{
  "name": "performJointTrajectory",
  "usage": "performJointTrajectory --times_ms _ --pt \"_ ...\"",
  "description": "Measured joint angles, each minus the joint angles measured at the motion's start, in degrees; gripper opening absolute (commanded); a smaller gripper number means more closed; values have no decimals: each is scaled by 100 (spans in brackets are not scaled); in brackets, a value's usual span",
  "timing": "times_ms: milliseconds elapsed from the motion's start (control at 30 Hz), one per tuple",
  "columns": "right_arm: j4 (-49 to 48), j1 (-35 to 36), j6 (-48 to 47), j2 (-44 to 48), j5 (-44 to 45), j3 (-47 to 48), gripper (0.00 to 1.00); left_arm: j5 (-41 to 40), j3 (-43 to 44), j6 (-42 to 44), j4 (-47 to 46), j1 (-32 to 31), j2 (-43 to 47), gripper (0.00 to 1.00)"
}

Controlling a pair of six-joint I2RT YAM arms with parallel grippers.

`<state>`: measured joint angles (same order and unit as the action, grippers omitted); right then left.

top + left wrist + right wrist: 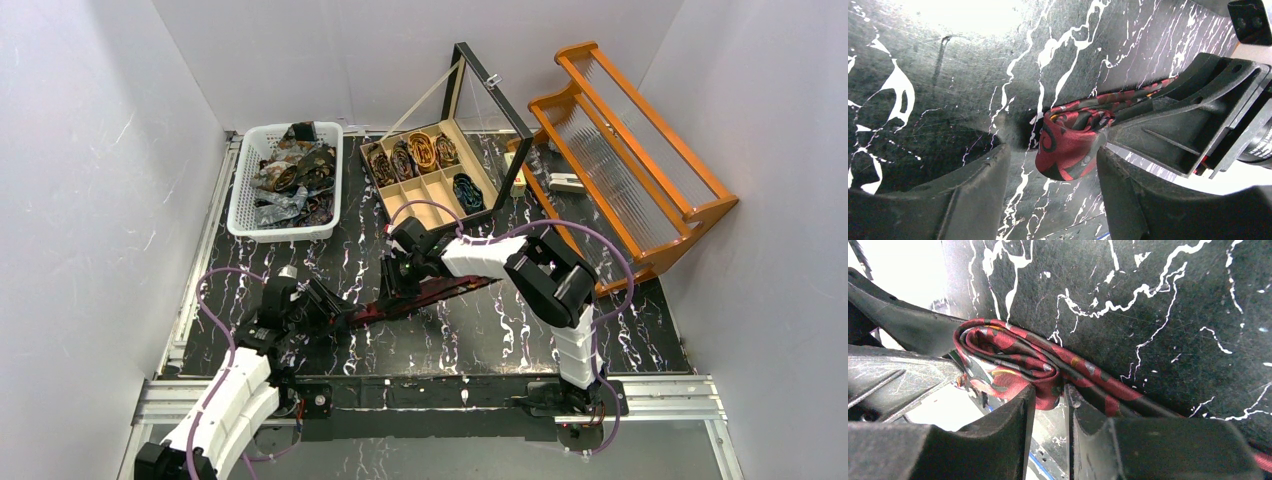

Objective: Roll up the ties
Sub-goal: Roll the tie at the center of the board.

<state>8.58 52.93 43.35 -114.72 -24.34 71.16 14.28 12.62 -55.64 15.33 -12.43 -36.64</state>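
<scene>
A red and black patterned tie (pixel 445 288) lies across the dark marbled table, with one end folded into a loose roll. My right gripper (pixel 400 280) is shut on that folded end, and the fold sits pinched between its fingertips in the right wrist view (pixel 1050 392). The tie (pixel 1013 352) trails off to the right there. My left gripper (pixel 335 312) is open around the same rolled end (pixel 1068 150). The roll touches only its right finger (pixel 1138 200); the left finger (pixel 973 190) stands apart from it. Several rolled ties (pixel 420 152) sit in a box, and loose ties (pixel 290 175) lie in a basket.
A white basket (pixel 240 210) stands at the back left. An open wooden compartment box (pixel 425 185) with its glass lid raised stands at the back centre. An orange wooden rack (pixel 630 150) leans at the back right. White walls enclose the table.
</scene>
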Motion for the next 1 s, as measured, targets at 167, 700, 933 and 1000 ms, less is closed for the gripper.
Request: performJointTrajectory --times_ms 167,700,933,1000 --pt "-13 -48 0 -42 -111 0 32 166 -175 114 -321 0 72 54" --pt "2 -146 -4 -168 -409 68 32 444 -625 560 -1364 -168 107 51" --pt "13 -155 -4 -201 -494 87 32 573 -695 577 -1609 -173 127 50" --pt "33 -157 -4 -210 -503 105 32 595 -717 579 -1665 -181 46 50"
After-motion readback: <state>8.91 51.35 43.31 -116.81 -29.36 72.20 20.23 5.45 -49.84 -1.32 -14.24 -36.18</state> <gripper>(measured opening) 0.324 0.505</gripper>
